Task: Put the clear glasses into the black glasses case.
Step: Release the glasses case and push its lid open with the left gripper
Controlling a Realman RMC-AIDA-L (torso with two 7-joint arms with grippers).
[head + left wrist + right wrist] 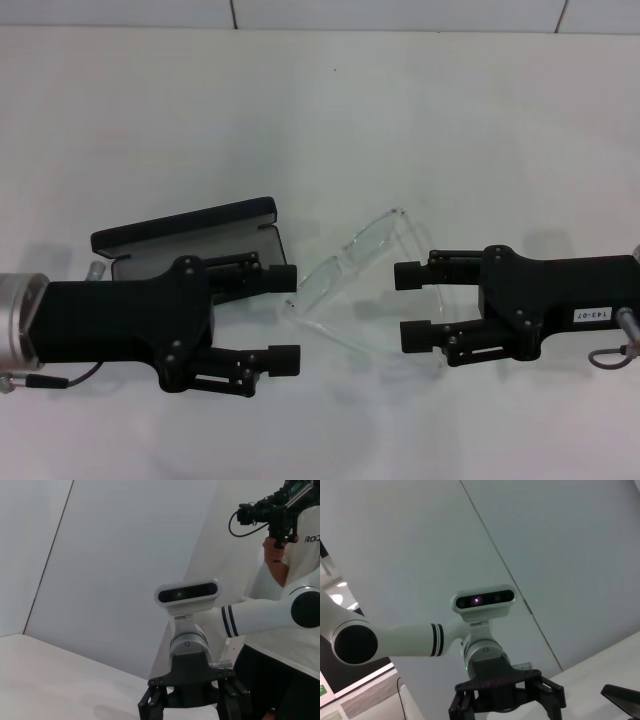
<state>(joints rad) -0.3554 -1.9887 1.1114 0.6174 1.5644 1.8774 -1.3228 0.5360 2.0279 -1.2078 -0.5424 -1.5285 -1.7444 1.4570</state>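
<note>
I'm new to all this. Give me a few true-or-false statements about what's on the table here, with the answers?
1. The case is open. True.
2. The glasses lie inside the case. False: they sit on the table, beside it.
3. The glasses lie between the two grippers. True.
4. The right gripper is clamped on the glasses. False: it is open.
5. The left gripper is shut. False: it is open and empty.
</note>
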